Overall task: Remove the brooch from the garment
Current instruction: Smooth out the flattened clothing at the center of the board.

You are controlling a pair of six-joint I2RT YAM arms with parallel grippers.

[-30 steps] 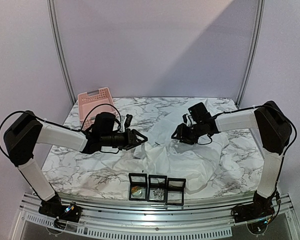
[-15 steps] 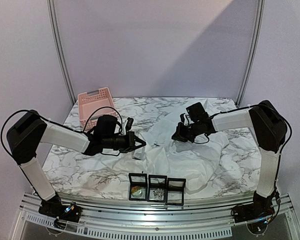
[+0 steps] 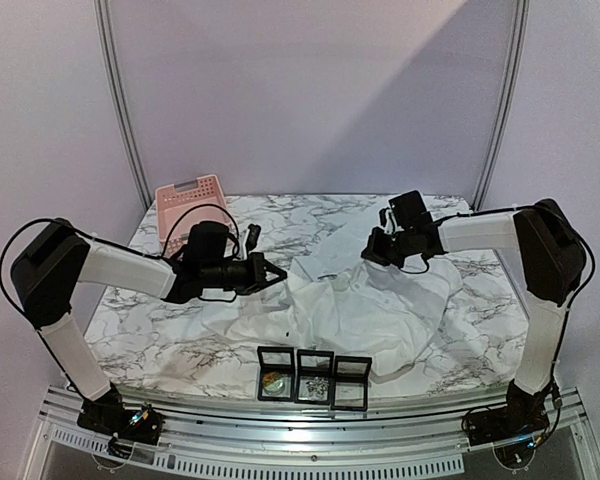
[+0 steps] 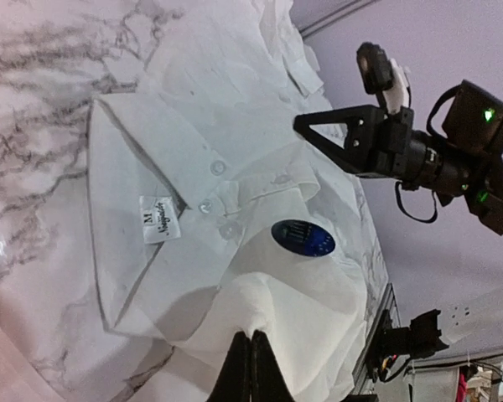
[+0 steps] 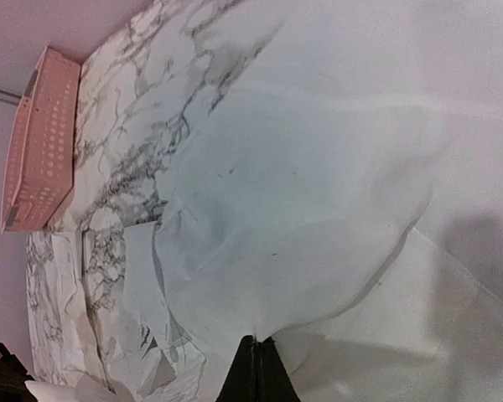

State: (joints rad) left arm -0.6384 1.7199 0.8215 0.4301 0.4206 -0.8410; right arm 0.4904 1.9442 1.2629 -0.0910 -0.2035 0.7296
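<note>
Your left pincer (image 4: 251,337) and right pincer (image 5: 256,341) are each clamped on a fold of the white garment (image 3: 365,312), whose blue brooch (image 4: 303,238) sits near the collar

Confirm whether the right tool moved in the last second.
Yes. The right tool went farther back and slightly right, away from the black cases at the near edge.

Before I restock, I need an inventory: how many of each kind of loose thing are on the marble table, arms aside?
White wrinkled fabric shirt: 1
Dark blue oval brooch: 1
Pink perforated plastic basket: 1
Small black square display boxes: 3
Total: 6
</note>
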